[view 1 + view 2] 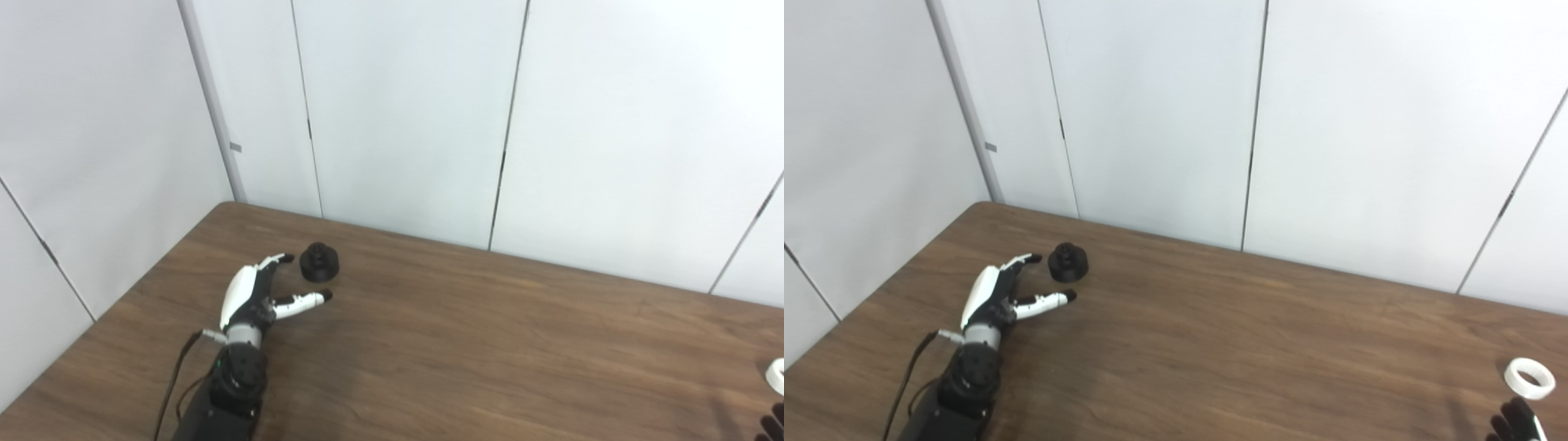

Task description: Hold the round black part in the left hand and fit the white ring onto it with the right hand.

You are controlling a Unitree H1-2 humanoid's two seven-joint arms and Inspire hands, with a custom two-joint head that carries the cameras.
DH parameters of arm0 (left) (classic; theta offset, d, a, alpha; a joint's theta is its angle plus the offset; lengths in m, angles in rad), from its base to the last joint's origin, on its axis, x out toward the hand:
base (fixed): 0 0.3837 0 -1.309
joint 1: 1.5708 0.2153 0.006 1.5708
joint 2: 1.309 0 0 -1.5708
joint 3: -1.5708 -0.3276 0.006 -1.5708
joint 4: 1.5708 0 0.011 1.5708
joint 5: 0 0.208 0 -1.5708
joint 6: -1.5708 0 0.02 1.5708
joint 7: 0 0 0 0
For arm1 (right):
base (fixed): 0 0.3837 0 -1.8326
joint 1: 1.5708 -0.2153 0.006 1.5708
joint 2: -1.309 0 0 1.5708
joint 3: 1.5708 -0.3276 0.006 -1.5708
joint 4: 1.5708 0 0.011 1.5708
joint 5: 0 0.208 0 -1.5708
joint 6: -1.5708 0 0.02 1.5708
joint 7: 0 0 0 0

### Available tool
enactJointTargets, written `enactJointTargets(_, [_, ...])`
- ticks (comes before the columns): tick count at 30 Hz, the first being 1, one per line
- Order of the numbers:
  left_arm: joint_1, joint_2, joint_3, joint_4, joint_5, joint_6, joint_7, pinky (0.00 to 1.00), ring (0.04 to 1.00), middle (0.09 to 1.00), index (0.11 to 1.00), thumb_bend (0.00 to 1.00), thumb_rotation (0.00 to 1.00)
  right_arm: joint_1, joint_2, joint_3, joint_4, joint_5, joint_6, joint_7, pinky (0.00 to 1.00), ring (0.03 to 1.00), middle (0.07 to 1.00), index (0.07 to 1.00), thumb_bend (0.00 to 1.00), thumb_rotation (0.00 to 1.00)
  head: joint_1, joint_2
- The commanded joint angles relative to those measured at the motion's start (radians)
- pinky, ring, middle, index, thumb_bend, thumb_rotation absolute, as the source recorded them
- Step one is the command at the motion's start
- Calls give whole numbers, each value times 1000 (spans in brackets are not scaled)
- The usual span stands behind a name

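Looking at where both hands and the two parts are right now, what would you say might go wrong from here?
1. The left hand is open beside the black part, which stands free on the table; a glancing touch from the fingers might push it away instead of gripping it.
2. The white ring lies far off near the right hand, barely in view, so its grasp may be hard to check.

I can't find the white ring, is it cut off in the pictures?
Left eye view: the white ring is clipped by the right edge. Right eye view: it shows whole on the table, with only the right hand's fingertips in frame.
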Motion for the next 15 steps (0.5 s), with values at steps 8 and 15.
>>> enactJointTargets(8, [-113,72,-39,58,40,23,32,1000,1000,966,881,906,361,56,22,11,34,17,4,7,977,978,979,960,743,1000,3,6])
enactJointTargets(15, [-152,106,-70,99,46,31,11,1000,1000,969,876,904,348,62,25,9,29,18,-1,5,972,978,981,963,754,1000,-2,7])
